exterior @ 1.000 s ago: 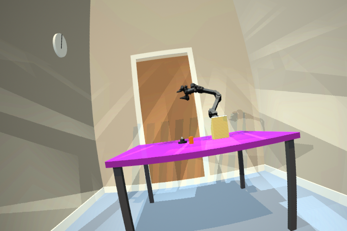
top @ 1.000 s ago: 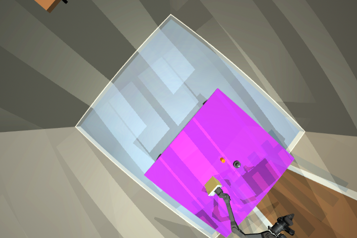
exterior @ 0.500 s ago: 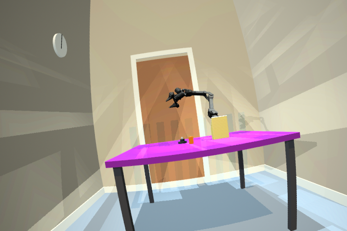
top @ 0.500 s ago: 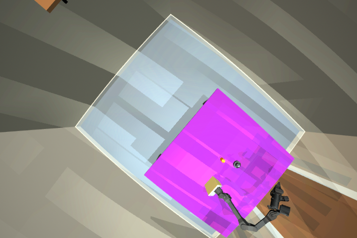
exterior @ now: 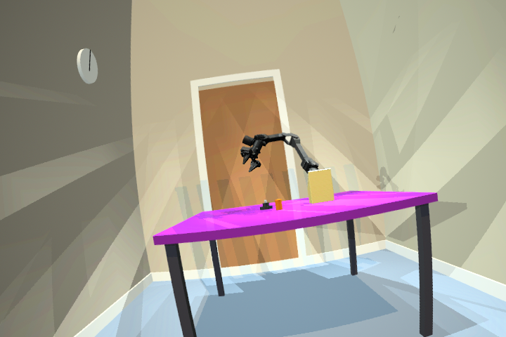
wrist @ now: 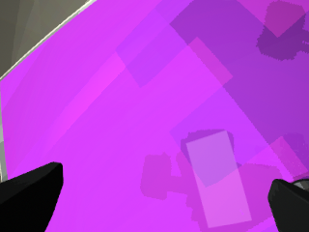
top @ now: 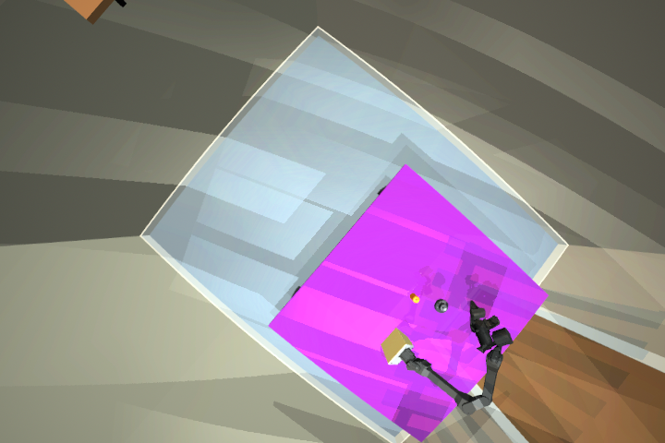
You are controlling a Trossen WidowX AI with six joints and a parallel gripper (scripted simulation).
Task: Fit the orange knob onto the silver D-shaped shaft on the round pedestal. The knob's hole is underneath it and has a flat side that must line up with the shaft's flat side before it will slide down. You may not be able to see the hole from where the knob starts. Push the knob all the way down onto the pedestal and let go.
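The orange knob (top: 415, 298) (exterior: 278, 203) stands upright on the magenta table, and its underside is hidden. The dark round pedestal (top: 437, 303) (exterior: 266, 206) stands a short way from it, with the small silver shaft (top: 443, 307) (exterior: 265, 201) bare on top. The shaft's flat side is too small to make out. My gripper (exterior: 247, 167) (wrist: 170, 184) is open and empty, high above the table and tilted downward. In the wrist view, part of the pedestal (wrist: 303, 184) shows at the right edge behind the right finger. The knob is not in the wrist view.
The arm's base is on a tan block (top: 396, 341) (exterior: 320, 187) on the magenta table (top: 396, 219) (exterior: 365, 204) (wrist: 97, 135). The block stands to one side of the knob. Shadows and pale reflections cross the table top. A brown door (exterior: 242, 115) is behind the table.
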